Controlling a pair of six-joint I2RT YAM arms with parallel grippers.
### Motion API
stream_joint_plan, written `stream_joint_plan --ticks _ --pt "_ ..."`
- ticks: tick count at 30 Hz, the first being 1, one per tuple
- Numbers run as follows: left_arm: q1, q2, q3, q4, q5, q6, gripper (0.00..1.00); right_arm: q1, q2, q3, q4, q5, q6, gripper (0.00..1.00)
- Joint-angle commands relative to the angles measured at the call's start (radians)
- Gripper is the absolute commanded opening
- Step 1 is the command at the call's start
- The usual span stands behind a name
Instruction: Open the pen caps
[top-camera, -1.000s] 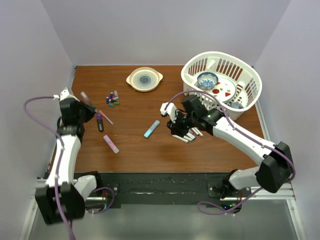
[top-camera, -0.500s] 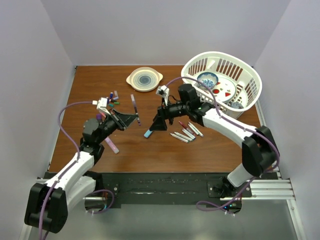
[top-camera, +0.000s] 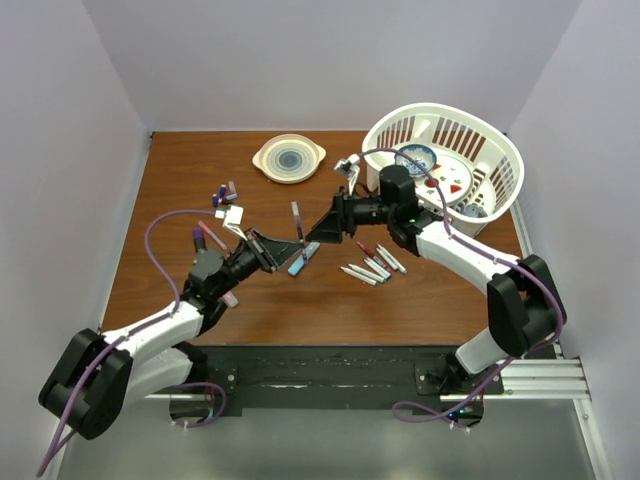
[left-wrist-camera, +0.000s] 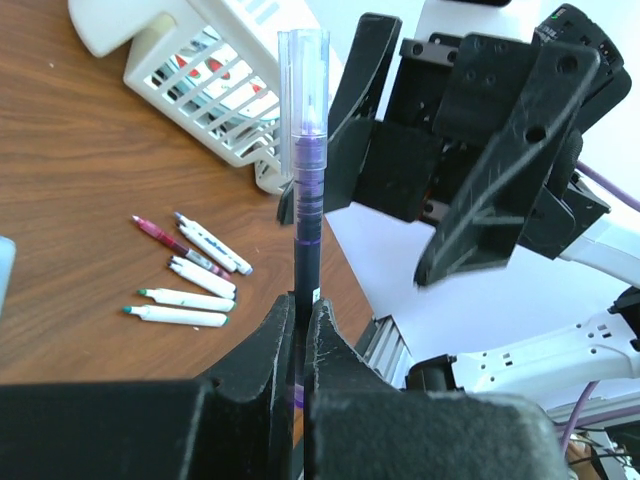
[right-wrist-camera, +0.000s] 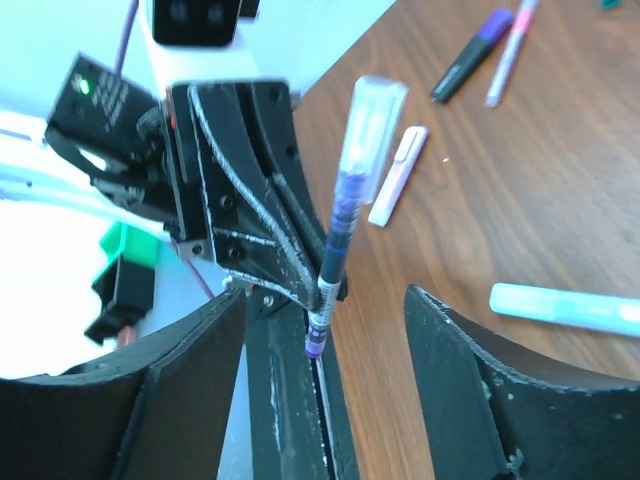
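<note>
My left gripper (top-camera: 288, 250) (left-wrist-camera: 303, 305) is shut on the lower barrel of a dark purple pen (top-camera: 299, 225) (left-wrist-camera: 305, 210) and holds it upright above the table's middle. A clear pen cap (left-wrist-camera: 304, 80) (right-wrist-camera: 370, 125) sits on the pen's top end. My right gripper (top-camera: 318, 232) (right-wrist-camera: 325, 300) stands open facing the pen, its fingers (left-wrist-camera: 490, 190) just beyond it and apart from the cap. Loose pen caps (top-camera: 222, 195) lie in a cluster at the back left.
Several uncapped pens (top-camera: 370, 265) (left-wrist-camera: 185, 275) lie right of centre. A light-blue marker (top-camera: 303, 258) (right-wrist-camera: 565, 305) lies below the held pen, a pale pink one (right-wrist-camera: 397, 175) near the left arm. White basket (top-camera: 500, 190) with dishes at back right; a plate (top-camera: 289, 158) at the back.
My left arm swung in from the far left to the middle, carrying the pen. My right gripper lifted off the uncapped pens, turned toward the pen and opened.
</note>
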Motion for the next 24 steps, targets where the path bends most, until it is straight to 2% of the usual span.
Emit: stream_joint_plan --ticks 1,3,6,11,24 --pt "-0.052 0.041 0.008 0.116 -0.059 0.001 0.0 -0.013 -0.055 -0.046 0.131 0.01 0.122 0.63" --pt "-0.08 0.067 0.023 0.124 -0.064 0.003 0.0 -0.013 -0.05 -0.052 0.154 0.012 0.143 0.6" --pt "-0.104 0.096 0.037 0.142 -0.073 0.001 0.0 -0.014 -0.041 -0.063 0.16 0.013 0.158 0.49" --pt "-0.121 0.104 0.046 0.144 -0.093 0.004 0.0 -0.011 -0.04 -0.084 0.165 0.03 0.167 0.44" --pt "-0.14 0.09 0.058 0.138 -0.102 0.02 0.0 0.003 -0.006 -0.088 0.127 0.072 0.153 0.44"
